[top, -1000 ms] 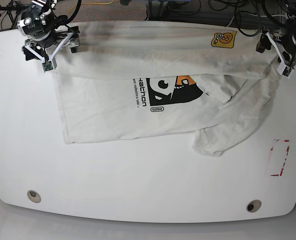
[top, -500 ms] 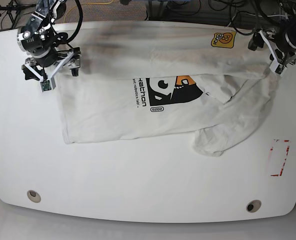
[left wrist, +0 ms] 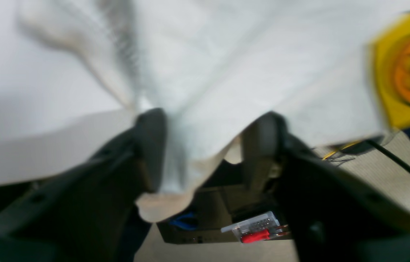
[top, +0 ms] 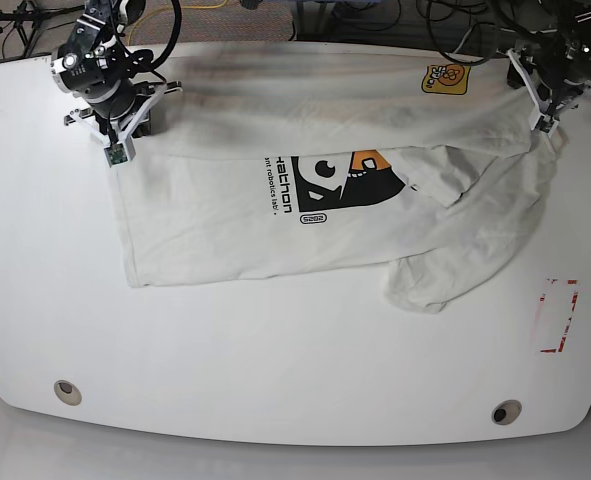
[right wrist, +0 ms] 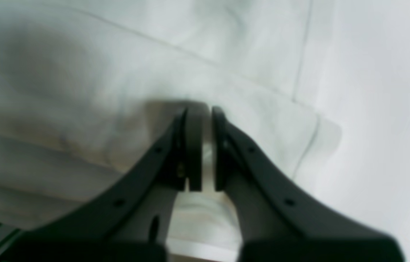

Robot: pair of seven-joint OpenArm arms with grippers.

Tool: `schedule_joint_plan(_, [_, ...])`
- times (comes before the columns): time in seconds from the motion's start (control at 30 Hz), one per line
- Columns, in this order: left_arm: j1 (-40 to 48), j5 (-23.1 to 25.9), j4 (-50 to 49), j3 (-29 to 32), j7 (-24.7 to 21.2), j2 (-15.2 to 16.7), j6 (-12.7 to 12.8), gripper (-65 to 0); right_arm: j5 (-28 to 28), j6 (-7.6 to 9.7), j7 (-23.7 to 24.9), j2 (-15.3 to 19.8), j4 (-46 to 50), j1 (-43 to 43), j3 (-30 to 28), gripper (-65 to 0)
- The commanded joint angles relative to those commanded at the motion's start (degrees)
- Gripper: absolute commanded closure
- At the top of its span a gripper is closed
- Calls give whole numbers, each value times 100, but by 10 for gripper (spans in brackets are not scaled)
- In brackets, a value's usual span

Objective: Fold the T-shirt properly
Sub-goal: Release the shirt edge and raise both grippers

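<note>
Cream cotton is spread over the far half of the white table (top: pixel 275 350): the T-shirt (top: pixel 275 215) is held up along the far edge, and a crumpled sleeve is dragged toward the near right. Biggest risk, probably: the lifted edge gets dropped on one side, since the left gripper (left wrist: pixel 205 149) at the far right corner is seen with its jaws spread fairly wide, cloth only draped between them and touching one pad, so a secure grip can't be confirmed. The right gripper (right wrist: pixel 199 145) at the far left corner is nearly closed, fabric pinched in the narrow gap. A lopsided fold could follow. Both wrist views are blurred, and the logo patch (left wrist: pixel 408 69) is cut off at the frame edge.
</note>
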Motion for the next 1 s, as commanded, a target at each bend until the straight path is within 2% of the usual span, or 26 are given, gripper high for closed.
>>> schedule_joint_plan(0.13, [0, 132, -360, 97, -123, -35, 0, -221, -9, 0, 167, 35, -413, -70, 26, -76])
schedule_joint_plan(0.37, [9, 123, -466, 88, -123, -220, 0, -222, -9, 0, 607, 343, -905, -387, 0, -75])
schedule_joint_plan(0.5, [9, 123, -440, 79, -123, -325, 0, -224, -9, 0, 633, 360, -905, -475, 26, -78])
schedule_joint_plan(0.57, [9, 114, -440, 88, -123, -448, 0, -224, -9, 0, 633, 484, -905, -492, 26, -78])
schedule_joint_plan(0.77, [-220, 132, -422, 97, -53, -536, 0, -231, -9, 0, 633, 642, -914, -484, 35, -78])
schedule_joint_plan(0.87, [-343, 105, -413, 88, 123, -651, 0, -276, -9, 0, 633, 712, -888, -484, 26, -79])
schedule_joint_plan(1.0, [-580, 105, -167, 88, 387, -712, 0, -428, 0, 0, 633, 721, -607, -475, 0, -81])
